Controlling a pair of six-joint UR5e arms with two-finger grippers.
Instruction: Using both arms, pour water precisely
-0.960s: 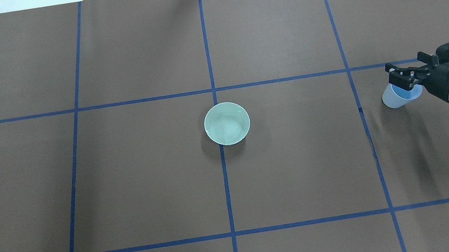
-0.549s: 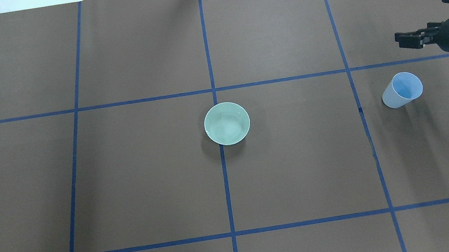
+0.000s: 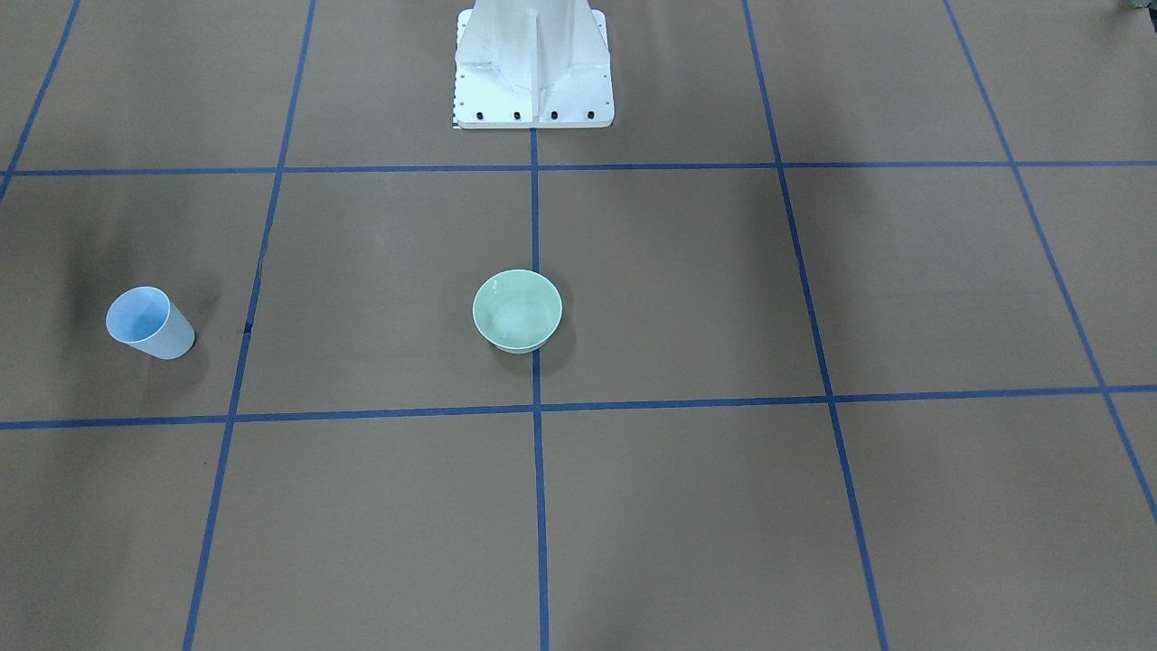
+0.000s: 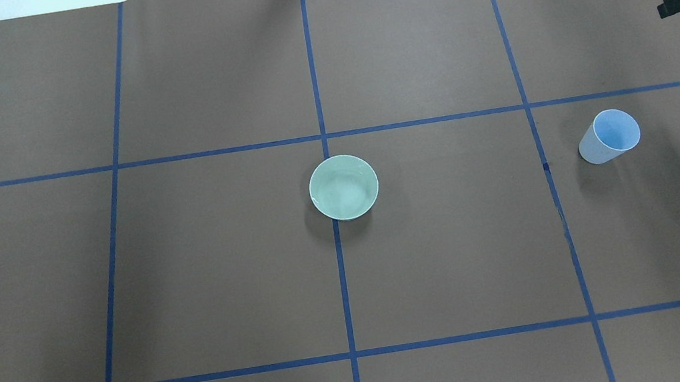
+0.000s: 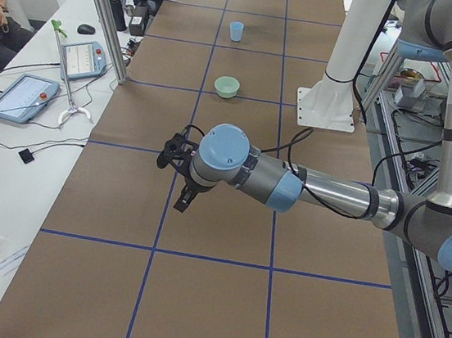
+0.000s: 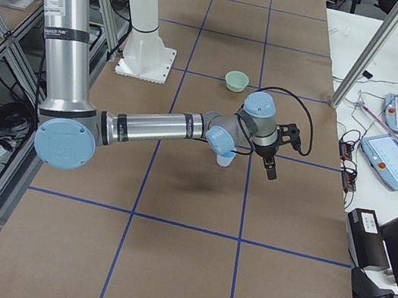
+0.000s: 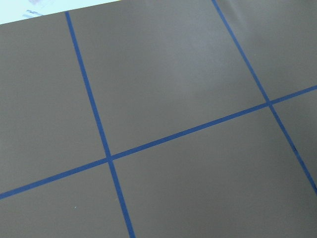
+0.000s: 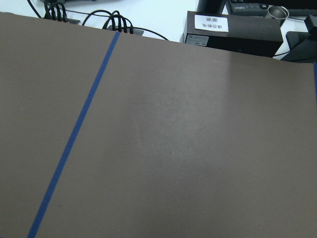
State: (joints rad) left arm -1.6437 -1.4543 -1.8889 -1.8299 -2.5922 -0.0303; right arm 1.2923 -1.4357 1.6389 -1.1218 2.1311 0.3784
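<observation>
A pale green bowl (image 4: 343, 187) stands at the table's middle, with faint whitish glints of water inside; it also shows in the front view (image 3: 517, 310). A light blue cup (image 4: 608, 136) stands upright and alone to the right, and it looks empty (image 3: 149, 323). My right gripper (image 4: 666, 7) only pokes in at the right edge, well clear of the cup and beyond it. In the right side view it (image 6: 272, 162) looks open and empty. My left gripper (image 5: 177, 175) shows only in the left side view, far from both vessels. It is open.
The white pedestal base (image 3: 533, 63) stands at the robot's side of the table. Blue tape lines (image 4: 340, 252) grid the brown table cover. Tablets and cables (image 5: 21, 94) lie on the white bench beside the table. Both wrist views show mostly table cover and tape.
My right gripper has let go of the blue cup and drawn back up and to the far right edge. The cup stays standing where it was. The bowl has not moved.
</observation>
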